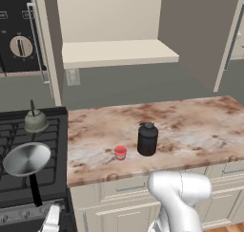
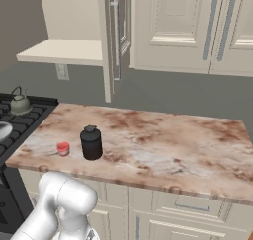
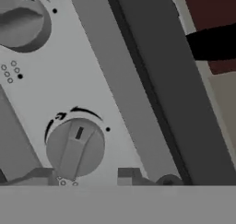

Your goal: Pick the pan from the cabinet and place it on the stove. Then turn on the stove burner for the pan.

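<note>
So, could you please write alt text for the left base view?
A silver pan sits on the black stove near a small kettle. A red cup and black jar stand on the marble counter.

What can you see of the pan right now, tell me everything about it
The pan is shallow, round, silver-grey metal with a shiny inside and nothing in it. Its long straight black handle points toward the stove's front edge. It sits level on the black grates at the front of the stove, in front of the small kettle and apart from it. Its rim also shows in the right base view.
</note>
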Controlling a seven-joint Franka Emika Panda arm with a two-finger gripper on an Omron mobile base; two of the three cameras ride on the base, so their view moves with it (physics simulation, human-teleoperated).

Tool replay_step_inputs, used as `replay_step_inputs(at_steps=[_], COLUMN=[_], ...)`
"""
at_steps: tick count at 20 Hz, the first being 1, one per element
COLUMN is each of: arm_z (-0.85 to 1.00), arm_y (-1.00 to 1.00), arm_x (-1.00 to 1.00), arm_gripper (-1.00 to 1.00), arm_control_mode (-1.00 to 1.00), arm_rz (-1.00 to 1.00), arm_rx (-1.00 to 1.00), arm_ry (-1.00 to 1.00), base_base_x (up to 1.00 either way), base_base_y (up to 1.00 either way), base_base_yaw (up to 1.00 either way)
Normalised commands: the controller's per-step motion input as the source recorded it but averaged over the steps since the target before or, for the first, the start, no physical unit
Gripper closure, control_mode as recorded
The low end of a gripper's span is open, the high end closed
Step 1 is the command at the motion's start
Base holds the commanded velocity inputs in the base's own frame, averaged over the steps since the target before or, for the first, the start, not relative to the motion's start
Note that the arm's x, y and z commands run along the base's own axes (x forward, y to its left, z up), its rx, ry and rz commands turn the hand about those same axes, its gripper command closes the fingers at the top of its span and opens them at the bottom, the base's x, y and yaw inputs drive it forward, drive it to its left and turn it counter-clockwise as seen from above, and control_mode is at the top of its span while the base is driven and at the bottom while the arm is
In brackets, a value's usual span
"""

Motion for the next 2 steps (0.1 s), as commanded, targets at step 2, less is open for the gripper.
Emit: replay_step_inputs(at_steps=[2], arm_z=[0.26], arm_y=[0.02], arm_x=[-0.27], arm_gripper=[1.0], arm_control_mode=[-1.0], arm_rz=[0.0], arm_rx=[-0.21], arm_ry=[-0.02], base_base_x=[0.0], base_base_y=[0.0], base_base_yaw=[0.0])
